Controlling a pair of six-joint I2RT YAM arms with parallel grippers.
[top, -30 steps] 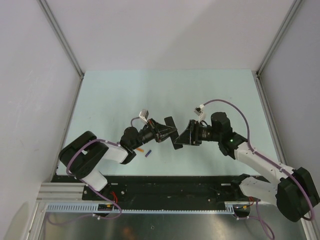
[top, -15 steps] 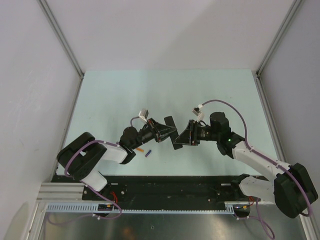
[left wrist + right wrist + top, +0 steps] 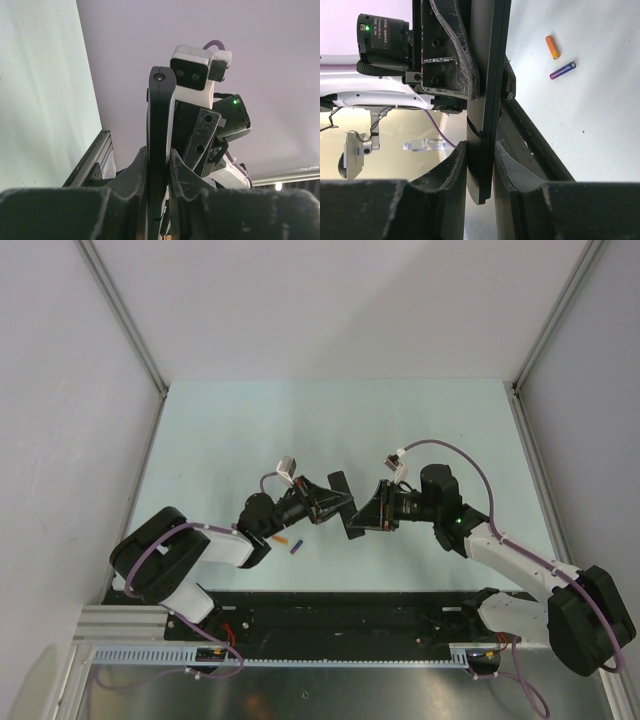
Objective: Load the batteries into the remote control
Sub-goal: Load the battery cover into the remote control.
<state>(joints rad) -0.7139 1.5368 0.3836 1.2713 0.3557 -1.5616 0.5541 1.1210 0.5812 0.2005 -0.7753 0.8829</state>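
Note:
The remote control [image 3: 340,484], a slim black bar, hangs above the table's middle between both grippers. My left gripper [image 3: 338,506] is shut on it; in the left wrist view the remote control [image 3: 161,115] rises straight up out of the left gripper [image 3: 159,167]. In the right wrist view my right gripper [image 3: 480,156] has both pads pressed against the remote control [image 3: 483,100] near its lower end, where a cover seam shows. My right gripper [image 3: 360,516] comes in from the right. Two batteries lie on the table, one orange [image 3: 552,46] and one purple [image 3: 562,70].
The orange battery [image 3: 285,539] and the purple battery [image 3: 297,548] lie under the left forearm, near the table's front edge. Metal rails [image 3: 130,330] and grey walls border the pale green table [image 3: 330,420]. A black base plate [image 3: 340,615] runs along the front.
The right gripper's jaws have closed in onto the remote control and the right arm has shifted slightly left. The left gripper and the batteries have not moved.

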